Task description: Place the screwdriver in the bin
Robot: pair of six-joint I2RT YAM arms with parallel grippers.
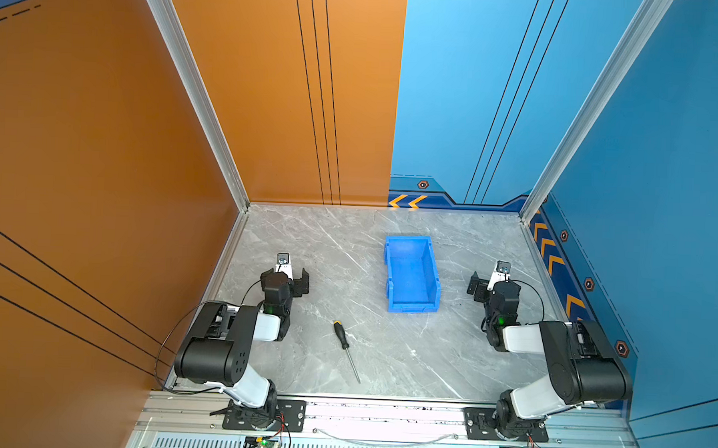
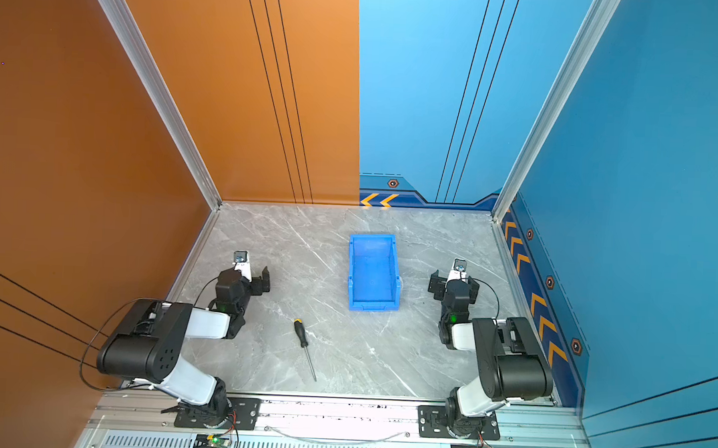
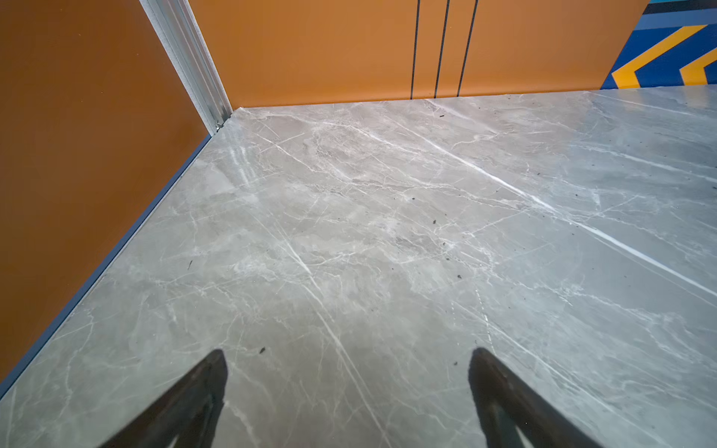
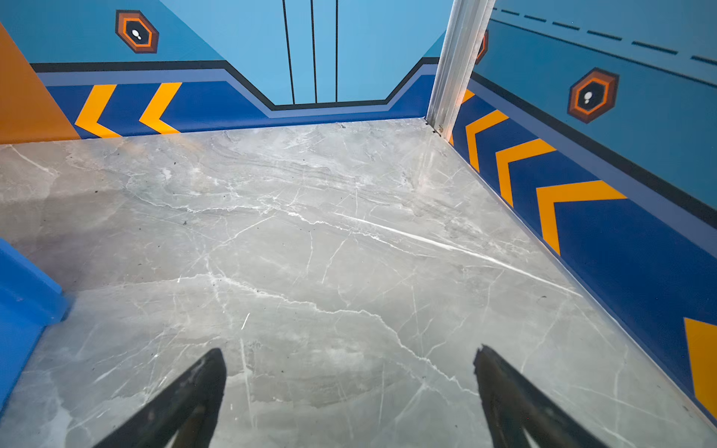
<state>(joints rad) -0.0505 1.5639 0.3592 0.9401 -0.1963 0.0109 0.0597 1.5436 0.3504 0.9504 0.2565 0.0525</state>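
The screwdriver [image 1: 345, 347] [image 2: 305, 347], with a black handle, a yellow cap and a thin silver shaft, lies flat on the marble table near its front middle, cap end pointing away. The blue bin [image 1: 411, 277] [image 2: 374, 273] stands empty behind it and to its right. My left gripper [image 1: 285, 274] [image 2: 245, 274] [image 3: 349, 355] is open over bare table, left of the screwdriver and farther back. My right gripper [image 1: 494, 283] [image 2: 454, 281] [image 4: 349, 351] is open and empty to the right of the bin, whose corner [image 4: 23, 294] shows in the right wrist view.
Orange walls [image 1: 103, 139] close the left and back left, blue walls [image 1: 662, 205] the back right and right. An aluminium rail [image 1: 382, 413] with both arm bases runs along the table's front edge.
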